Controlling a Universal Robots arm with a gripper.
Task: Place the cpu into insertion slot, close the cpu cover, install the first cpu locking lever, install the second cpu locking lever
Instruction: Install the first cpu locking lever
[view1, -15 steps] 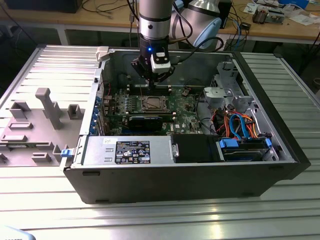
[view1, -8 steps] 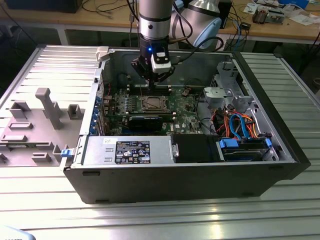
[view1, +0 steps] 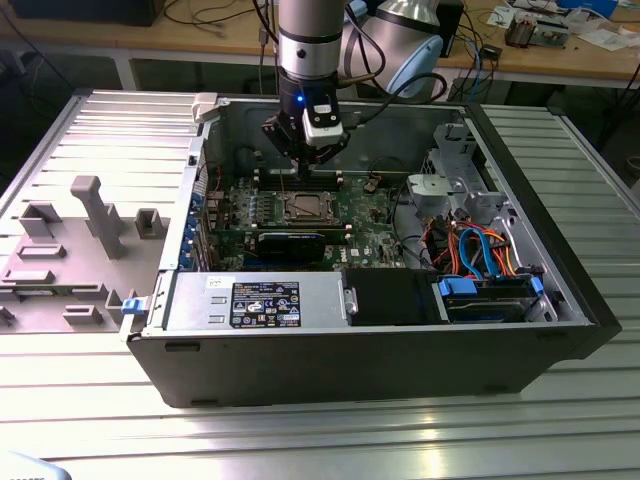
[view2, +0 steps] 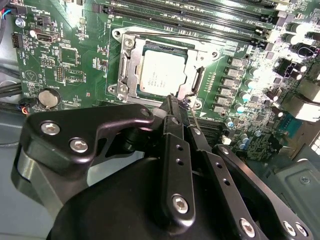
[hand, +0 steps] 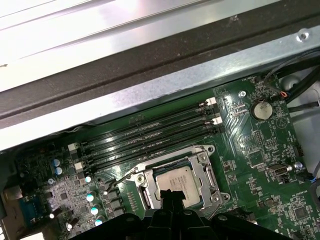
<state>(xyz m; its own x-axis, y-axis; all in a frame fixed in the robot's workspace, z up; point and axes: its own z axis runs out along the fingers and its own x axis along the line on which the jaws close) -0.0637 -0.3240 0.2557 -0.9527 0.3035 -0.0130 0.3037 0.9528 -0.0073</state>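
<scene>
The cpu (view2: 162, 75) (hand: 174, 181) lies flat in the insertion slot (view1: 303, 207) on the green board, its dull silver top showing. The cpu cover (view2: 126, 70) (hand: 206, 172) lies down around it as a silver frame. My gripper (view2: 172, 102) (hand: 172, 194) (view1: 300, 160) hovers just over the socket's edge with its black fingers together and nothing visible between them. A thin wire locking lever (view2: 192, 117) (hand: 122, 177) sticks out from the socket's corner, right beside the fingertips in the second wrist view.
Long memory slots (hand: 150, 135) (view2: 200, 15) run beside the socket. A coin battery (view2: 48, 97) (hand: 260, 109) sits on the board. The case wall (hand: 150, 85) is close behind. A power supply (view1: 260, 300) and a drive cage with cables (view1: 480, 250) fill the case's front and the exterior view's right.
</scene>
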